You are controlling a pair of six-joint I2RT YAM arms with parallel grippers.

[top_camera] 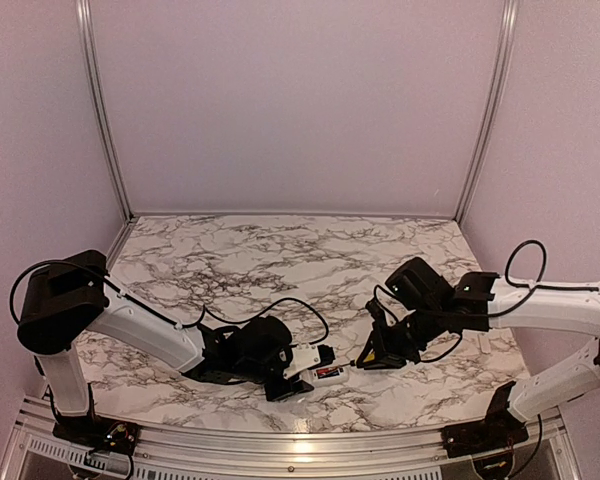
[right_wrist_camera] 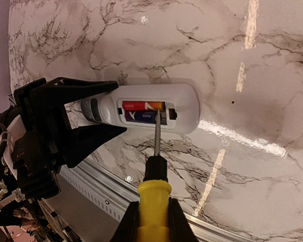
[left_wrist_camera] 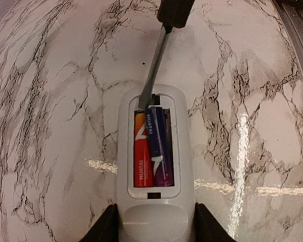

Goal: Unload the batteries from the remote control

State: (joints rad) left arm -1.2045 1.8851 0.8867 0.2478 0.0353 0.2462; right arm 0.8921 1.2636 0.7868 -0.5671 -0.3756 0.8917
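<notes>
Fingers point(left_wrist_camera: 105, 228) of the left gripper point(left_wrist_camera: 156, 229), half spread, are clamping the remote control point(left_wrist_camera: 181, 126) at the bottom centre of the left wrist frame. Mid-frame, the batteries point(left_wrist_camera: 150, 151) are lying side by side in its open recess. Higher up, the screwdriver point(left_wrist_camera: 154, 65), pinched tight in the right gripper point(right_wrist_camera: 152, 222), is probing the recess's far end, perhaps touching the red cell. Hard levering is risking the tip skidding off, or a cell springing across the table point(left_wrist_camera: 50, 101).

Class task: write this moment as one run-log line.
left gripper: holds remote control | right gripper: shut on screwdriver | tip: at batteries' end | batteries: both inside remote
</notes>
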